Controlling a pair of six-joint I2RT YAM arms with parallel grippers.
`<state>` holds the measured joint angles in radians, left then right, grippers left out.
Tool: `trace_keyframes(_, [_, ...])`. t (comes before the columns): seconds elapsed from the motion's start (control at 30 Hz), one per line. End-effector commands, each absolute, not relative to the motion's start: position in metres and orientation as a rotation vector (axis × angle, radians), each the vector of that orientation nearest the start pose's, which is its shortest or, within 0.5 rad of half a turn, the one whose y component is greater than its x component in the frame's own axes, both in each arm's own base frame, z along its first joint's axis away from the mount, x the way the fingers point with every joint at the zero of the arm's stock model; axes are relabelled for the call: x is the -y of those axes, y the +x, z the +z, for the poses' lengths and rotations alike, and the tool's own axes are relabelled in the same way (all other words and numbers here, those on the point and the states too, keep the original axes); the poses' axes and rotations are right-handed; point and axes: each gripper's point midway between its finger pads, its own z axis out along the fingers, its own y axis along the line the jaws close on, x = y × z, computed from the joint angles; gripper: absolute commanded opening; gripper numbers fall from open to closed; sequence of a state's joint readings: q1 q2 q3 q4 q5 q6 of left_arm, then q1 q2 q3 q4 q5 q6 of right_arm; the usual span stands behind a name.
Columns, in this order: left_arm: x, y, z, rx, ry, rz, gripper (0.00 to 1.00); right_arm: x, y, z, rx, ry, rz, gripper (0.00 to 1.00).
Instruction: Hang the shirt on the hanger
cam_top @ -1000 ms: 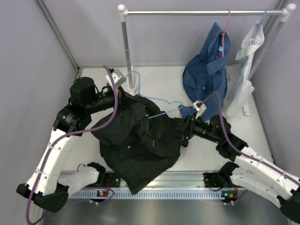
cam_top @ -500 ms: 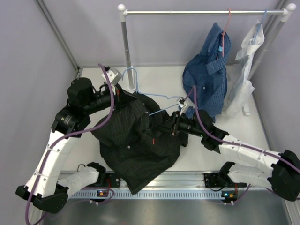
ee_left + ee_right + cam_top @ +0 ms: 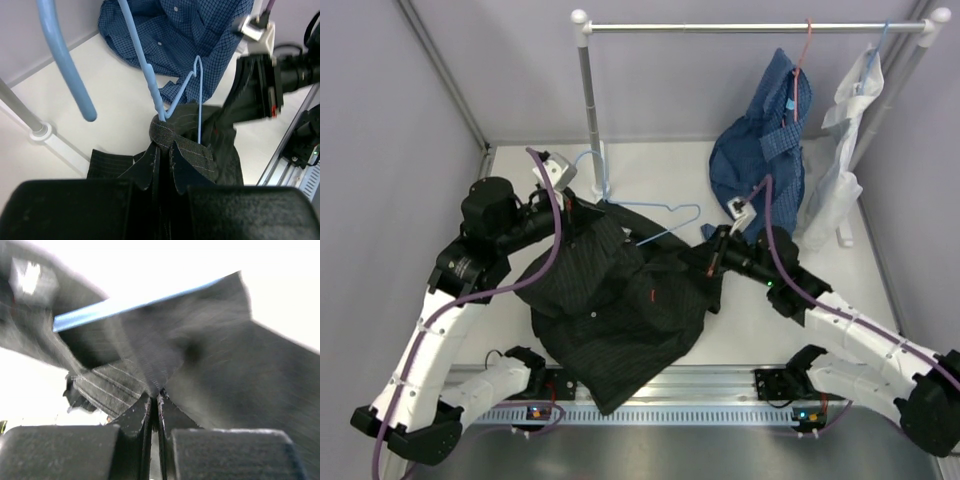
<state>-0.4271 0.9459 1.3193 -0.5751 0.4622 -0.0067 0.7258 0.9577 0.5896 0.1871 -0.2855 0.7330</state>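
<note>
The black pinstriped shirt (image 3: 620, 300) lies crumpled on the table between both arms. The light-blue wire hanger (image 3: 665, 212) pokes out of its upper edge, with the hook (image 3: 594, 165) by the rack pole. My left gripper (image 3: 582, 208) is shut on a bunched fold of the shirt (image 3: 187, 150) just below where the hanger wire (image 3: 150, 80) enters the cloth. My right gripper (image 3: 712, 255) is shut on the shirt's right edge; in the right wrist view the fabric (image 3: 150, 365) is pinched at the fingertips (image 3: 145, 412), under a blurred stretch of the hanger (image 3: 125, 305).
A metal rack with an upright pole (image 3: 588, 100) and top bar (image 3: 740, 27) stands at the back. A blue checked shirt (image 3: 765, 150) on a red hanger and a white garment (image 3: 840, 150) hang from it. The arms' mounting rail (image 3: 670, 405) runs along the near edge.
My right gripper reached left onto the shirt, shut on its fabric, then drew back a little to the right. The left gripper shifted slightly left with the shirt and hanger.
</note>
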Motion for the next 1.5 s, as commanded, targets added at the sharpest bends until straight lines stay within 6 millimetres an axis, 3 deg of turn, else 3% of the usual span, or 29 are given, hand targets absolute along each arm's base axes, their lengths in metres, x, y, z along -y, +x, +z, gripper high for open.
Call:
trace_keyframes(0.0, [0.183,0.233,0.397,-1.571,0.703,-0.641,0.00,-0.241,0.232,0.223,-1.985,-0.101,1.207,0.00])
trace_keyframes(0.07, [0.182,0.231,0.388,-1.575,0.724,-0.628,0.00,-0.215,0.243,0.212,-2.062,-0.020,1.147,0.00])
trace_keyframes(0.1, [0.181,0.228,0.388,-1.566,0.728,-0.627,0.00,-0.212,0.245,0.219,-2.071,-0.030,1.152,0.00])
trace_keyframes(0.23, [0.183,0.219,0.376,-1.532,0.774,-0.634,0.00,-0.192,0.255,0.213,-2.182,-0.013,1.058,0.00])
trace_keyframes(0.27, [0.182,0.220,0.365,-1.543,0.782,-0.613,0.00,-0.186,0.262,0.218,-2.186,0.005,1.038,0.00])
trace_keyframes(0.43, [0.156,0.213,0.352,-1.505,0.772,-0.456,0.00,-0.160,0.269,0.214,-2.265,0.101,0.907,0.00])
trace_keyframes(0.53, [0.147,0.211,0.337,-1.519,0.780,-0.401,0.00,-0.151,0.271,0.209,-2.332,0.101,0.822,0.00])
trace_keyframes(0.63, [0.155,0.209,0.323,-1.549,0.829,-0.433,0.00,-0.143,0.275,0.209,-2.370,0.083,0.729,0.00])
trace_keyframes(0.7, [0.161,0.208,0.317,-1.561,0.858,-0.457,0.00,-0.141,0.283,0.219,-2.359,0.062,0.693,0.00])
trace_keyframes(0.9, [0.180,0.215,0.299,-1.620,0.956,-0.479,0.00,-0.156,0.294,0.245,-2.316,-0.054,0.703,0.00])
trace_keyframes(1.03, [0.189,0.228,0.304,-1.692,0.900,-0.488,0.00,-0.191,0.283,0.270,-2.237,-0.194,0.842,0.00])
trace_keyframes(1.1, [0.189,0.250,0.321,-1.723,0.788,-0.458,0.00,-0.209,0.276,0.281,-2.174,-0.246,0.929,0.00])
trace_keyframes(1.17, [0.191,0.271,0.339,-1.771,0.640,-0.457,0.00,-0.230,0.254,0.292,-2.099,-0.310,1.054,0.00])
trace_keyframes(1.2, [0.195,0.275,0.345,-1.784,0.598,-0.485,0.00,-0.242,0.256,0.314,-1.989,-0.284,1.146,0.00])
trace_keyframes(1.27, [0.206,0.281,0.358,-1.785,0.563,-0.536,0.00,-0.253,0.238,0.323,-1.895,-0.275,1.288,0.00])
trace_keyframes(1.3, [0.209,0.285,0.368,-1.765,0.519,-0.558,0.00,-0.260,0.237,0.348,-1.787,-0.238,1.387,0.00])
trace_keyframes(1.47, [0.220,0.296,0.405,-1.636,0.421,-0.646,0.00,-0.287,0.203,0.386,-1.605,-0.291,1.590,0.00])
